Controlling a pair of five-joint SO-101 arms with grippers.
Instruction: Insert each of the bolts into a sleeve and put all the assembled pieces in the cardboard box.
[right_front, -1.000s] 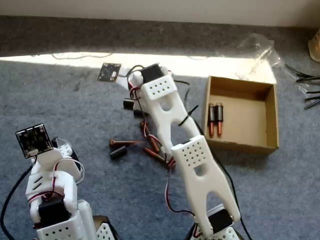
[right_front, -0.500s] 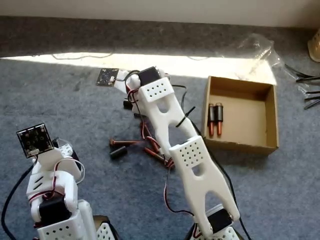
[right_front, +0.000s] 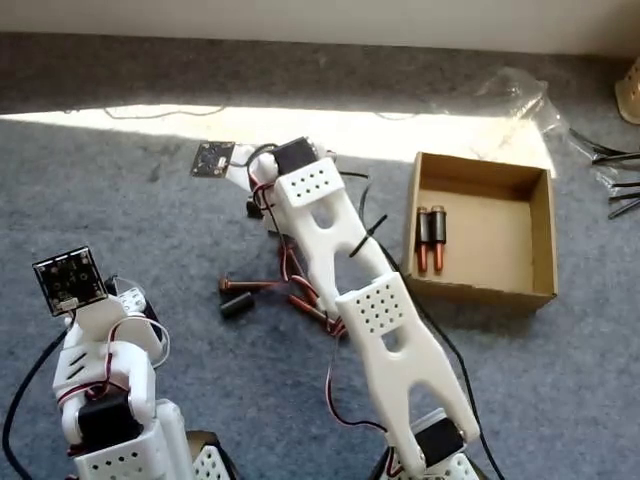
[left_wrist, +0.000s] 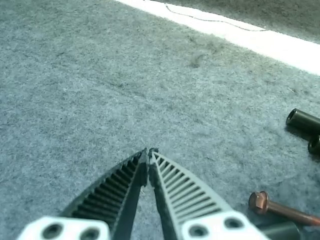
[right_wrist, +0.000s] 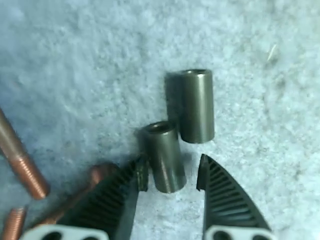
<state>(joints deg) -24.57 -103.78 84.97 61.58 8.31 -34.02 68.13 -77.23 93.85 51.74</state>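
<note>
Near edge, L side: shows left gripper (left_wrist: 149, 154) raised over grey carpet (left_wrist: 100, 75), with jaws shut tip to tip and nothing held. Just past it, in left wrist view: picks up one bolt (left_wrist: 282, 211) lying flat, hex head toward the gripper, shank running away from it. Farther on, lists a loose sleeve (left_wrist: 302, 120) on its side.

Mid-table, per right wrist view: puts right gripper (right_wrist: 172, 172) down at carpet level with jaws approx. half open, straddling a sleeve (right_wrist: 164, 157) with a small gap each side. No clamp on it. Gives that sleeve's long axis as roughly parallel to the fingers, slightly tilted, open bore facing away from the wrist. Places a second sleeve (right_wrist: 196, 106) just beyond and beside it, axis near parallel, bore also facing away. Cannot tell whether the two touch. Shows copper bolts (right_wrist: 22, 167) off to one side, threaded ends toward the sleeves.

High view adds the layout. Has right arm (right_front: 375, 310) stretched out over the bolt cluster.

Far side, high view: locates cardboard box (right_front: 545, 240) open-topped beside that arm. Holds two assembled pieces (right_front: 428, 238) side by side near the arm-side wall, axes parallel and running near-to-far, black sleeves at far end, copper ends toward the near wall. Beyond box: notes a clear plastic bag (right_front: 510, 90).
</note>
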